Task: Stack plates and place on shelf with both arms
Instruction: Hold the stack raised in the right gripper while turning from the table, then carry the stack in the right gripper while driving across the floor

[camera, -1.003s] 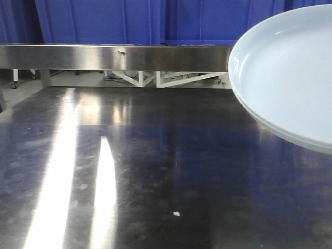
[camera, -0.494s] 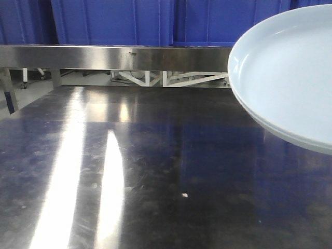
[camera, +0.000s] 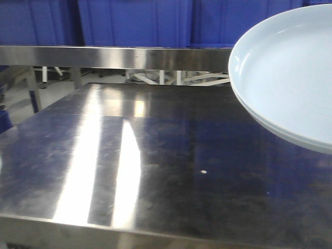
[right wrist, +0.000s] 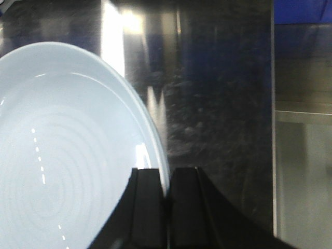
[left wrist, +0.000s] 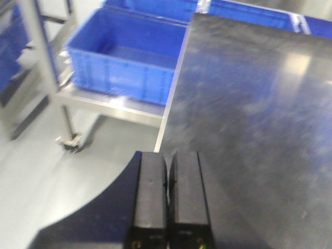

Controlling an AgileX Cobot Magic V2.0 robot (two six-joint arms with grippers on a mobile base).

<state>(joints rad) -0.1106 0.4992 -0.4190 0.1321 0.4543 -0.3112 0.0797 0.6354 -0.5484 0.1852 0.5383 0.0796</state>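
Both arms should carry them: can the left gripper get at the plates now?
Probably not yet: the left gripper is shut near the table edge, plates outside its view, held by the right gripper.

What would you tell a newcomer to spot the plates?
Start at the big steel table. Above its right side, the plates hang in the air, pinched at the rim by the right gripper. They are the only pale, round, glossy thing against dark steel and blue crates.

Left gripper (left wrist: 167, 199) hangs over the edge of the surface (left wrist: 249, 104), fingers (left wrist: 150, 199) pressed together, empty; right gripper (right wrist: 166, 194) above the surface, pinching the rim of the plates (right wrist: 67, 155)
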